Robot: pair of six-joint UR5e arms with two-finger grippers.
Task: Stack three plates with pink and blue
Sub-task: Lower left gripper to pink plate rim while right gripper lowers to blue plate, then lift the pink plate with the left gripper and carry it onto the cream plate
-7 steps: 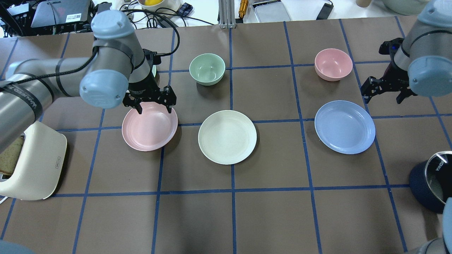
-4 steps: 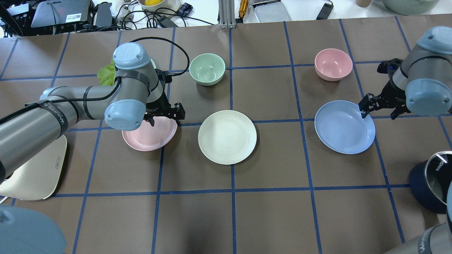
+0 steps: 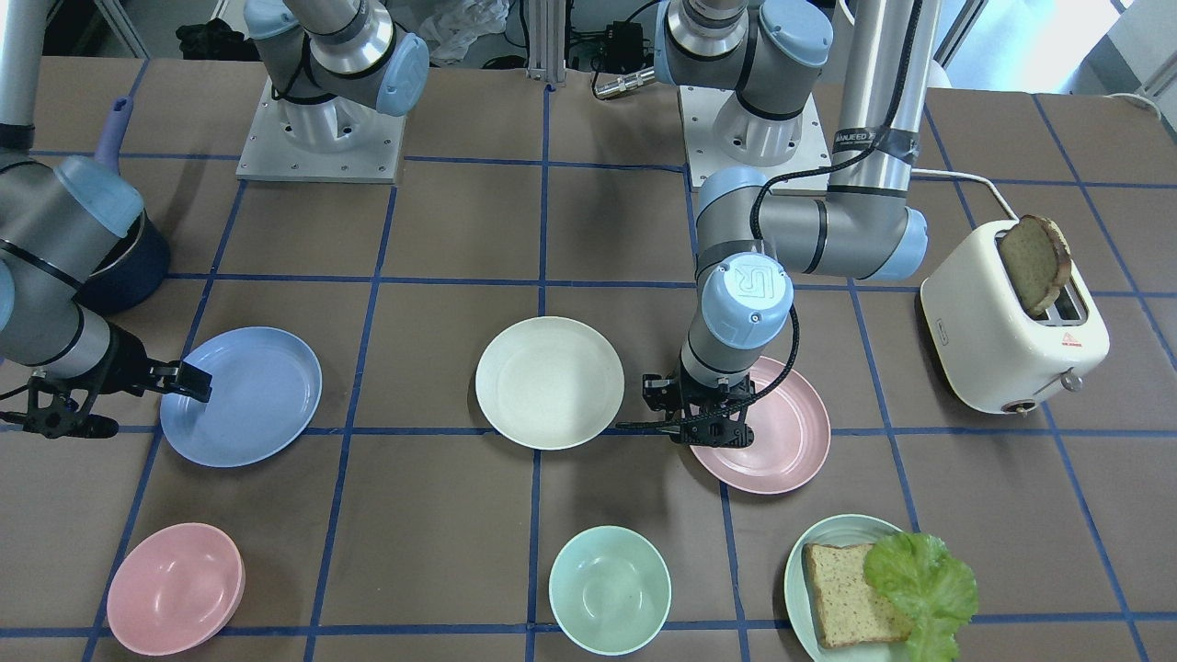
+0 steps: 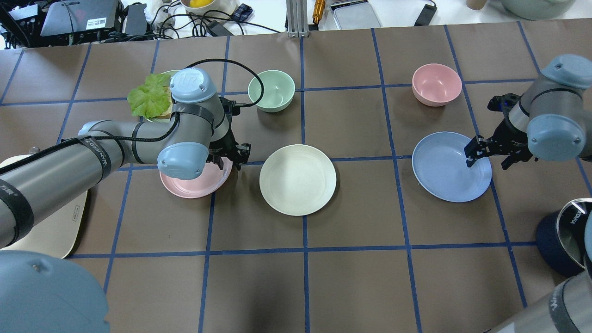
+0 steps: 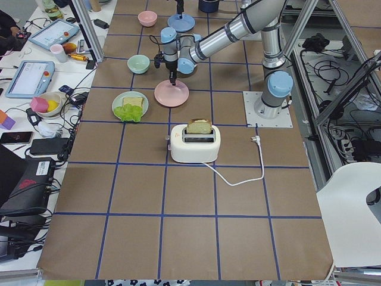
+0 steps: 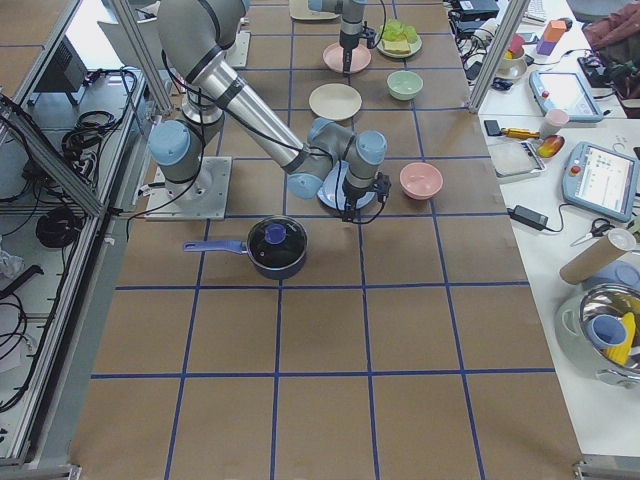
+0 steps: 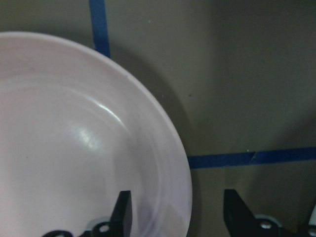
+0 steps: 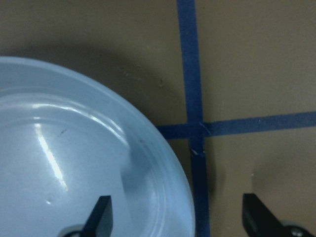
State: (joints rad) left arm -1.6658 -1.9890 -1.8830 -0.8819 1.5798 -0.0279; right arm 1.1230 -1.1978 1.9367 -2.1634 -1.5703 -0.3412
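Three empty plates lie apart on the counter [image 4: 356, 282]: the cream plate [image 4: 298, 179] in the middle, the pink plate [image 4: 196, 184] on the robot's left, the blue plate [image 4: 446, 169] on its right. The left tool [image 7: 177, 215], wide, straddles the pink rim on the cream side; the right tool [image 8: 177, 217], wide, straddles the blue rim's outer side.

Silver-grey arm tubes are capped in pale blue. A black cable is run down to the black left gripper [image 3: 708, 430].

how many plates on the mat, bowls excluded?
4: pink plate at left gripper; cream plate mid-table; blue plate at right gripper; green plate bearing bread and lettuce. None seem hidden.
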